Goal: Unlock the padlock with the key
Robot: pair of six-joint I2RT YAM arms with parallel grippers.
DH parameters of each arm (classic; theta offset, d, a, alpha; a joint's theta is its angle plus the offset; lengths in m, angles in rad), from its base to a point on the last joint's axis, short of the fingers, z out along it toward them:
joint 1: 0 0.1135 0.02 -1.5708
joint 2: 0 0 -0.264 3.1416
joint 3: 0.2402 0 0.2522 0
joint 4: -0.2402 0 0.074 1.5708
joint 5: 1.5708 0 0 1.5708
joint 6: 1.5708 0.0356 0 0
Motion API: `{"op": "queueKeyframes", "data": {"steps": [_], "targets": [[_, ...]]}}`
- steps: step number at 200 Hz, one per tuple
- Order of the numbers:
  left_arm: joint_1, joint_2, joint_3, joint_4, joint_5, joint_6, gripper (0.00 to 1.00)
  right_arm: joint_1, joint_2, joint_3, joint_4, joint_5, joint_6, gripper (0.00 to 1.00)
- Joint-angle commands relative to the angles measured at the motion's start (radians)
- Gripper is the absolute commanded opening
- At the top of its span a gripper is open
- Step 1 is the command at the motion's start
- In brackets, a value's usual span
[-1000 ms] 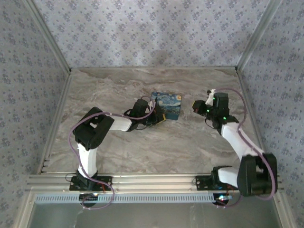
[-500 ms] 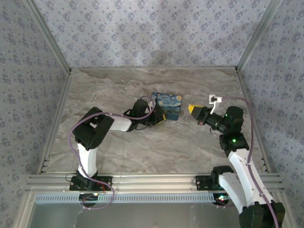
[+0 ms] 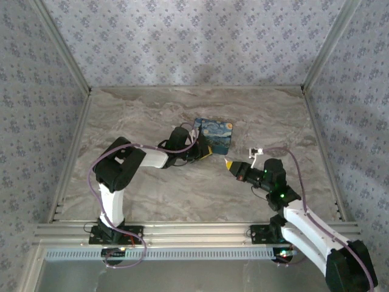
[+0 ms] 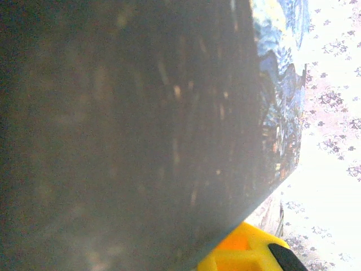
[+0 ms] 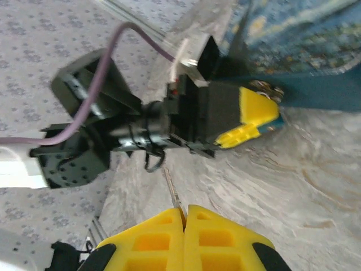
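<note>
My left pincer [image 5: 269, 117] nips the padlock [image 5: 266, 88] beside the tin [image 3: 214, 135]; my right pincer [image 3: 228, 163], near the tin, clamps the key [image 5: 171, 189].

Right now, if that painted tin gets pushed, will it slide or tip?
The tin lies flat and low, so it would probably slide rather than tip. The marble table looks smooth, likely offering little grip. Its straight edges suggest stiffness.
</note>
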Motion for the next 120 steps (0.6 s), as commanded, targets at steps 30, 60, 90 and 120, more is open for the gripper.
{"op": "queueKeyframes", "data": {"steps": [30,60,90,120], "targets": [[0.004,-0.004,-0.001,-0.039,0.063,-0.056,0.07,0.046,0.181,-0.045,0.244,0.182,0.144,0.00],[0.005,0.001,-0.002,-0.030,0.068,-0.062,0.07,0.082,0.321,-0.044,0.359,0.215,0.192,0.00],[0.005,0.004,-0.004,-0.014,0.071,-0.073,0.08,0.105,0.479,-0.042,0.501,0.228,0.248,0.00],[0.004,0.004,-0.005,-0.003,0.076,-0.078,0.07,0.115,0.639,-0.019,0.646,0.206,0.293,0.00]]}}
